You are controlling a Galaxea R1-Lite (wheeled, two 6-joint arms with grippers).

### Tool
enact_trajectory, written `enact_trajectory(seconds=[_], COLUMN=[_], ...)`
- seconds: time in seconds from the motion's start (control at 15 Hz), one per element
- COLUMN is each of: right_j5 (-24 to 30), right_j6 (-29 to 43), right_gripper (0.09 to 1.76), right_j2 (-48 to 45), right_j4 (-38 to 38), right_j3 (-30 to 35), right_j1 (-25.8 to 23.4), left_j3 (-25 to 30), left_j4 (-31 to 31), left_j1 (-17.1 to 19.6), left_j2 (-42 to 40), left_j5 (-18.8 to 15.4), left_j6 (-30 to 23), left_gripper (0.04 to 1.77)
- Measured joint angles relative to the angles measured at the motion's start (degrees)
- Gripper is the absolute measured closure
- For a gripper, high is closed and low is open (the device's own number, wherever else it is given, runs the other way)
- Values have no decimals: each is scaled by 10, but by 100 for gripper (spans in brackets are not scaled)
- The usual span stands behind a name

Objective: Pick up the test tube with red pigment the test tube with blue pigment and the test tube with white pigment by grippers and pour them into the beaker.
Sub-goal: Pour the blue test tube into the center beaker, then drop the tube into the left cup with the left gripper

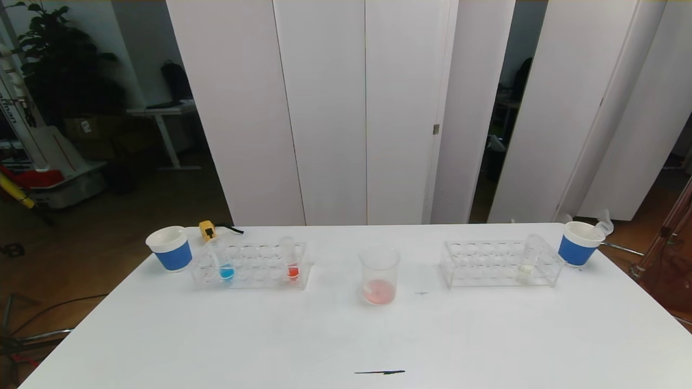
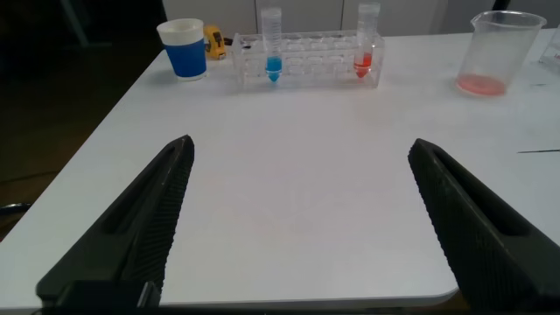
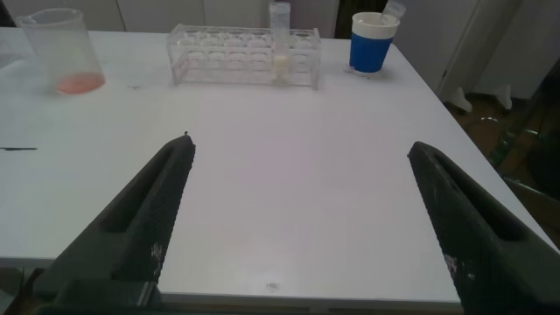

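Both grippers, left gripper (image 2: 297, 219) and right gripper (image 3: 297, 219), are hovering open; approaching the test tube with blue pigment (image 1: 223, 259) vertically is advisable.

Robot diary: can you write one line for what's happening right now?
left tool open, near table edge | right tool open, near table edge | blue tube racked | white tube racked | beaker holds pink liquid

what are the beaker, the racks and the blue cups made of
The beaker: clear, glossy, glass or plastic; its pink liquid shows through. Left rack and right rack: transparent, likely acrylic. Left cup and right cup: matte, opaque, probably paper.
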Motion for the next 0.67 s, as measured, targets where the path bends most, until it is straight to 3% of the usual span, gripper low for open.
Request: enact_trajectory(seconds=[0.47, 0.67], right_j5=[0, 0], right_j6=[0, 0], right_gripper=[10, 10], right_j2=[0, 0], right_j4=[0, 0], right_j3=[0, 0], right_j1=[0, 0], left_j3=[-1, -32], left_j4=[-3, 4], left_j1=[0, 0], left_j2=[0, 0], left_j5=[1, -3], left_j6=[2, 2], left_gripper=[6, 6])
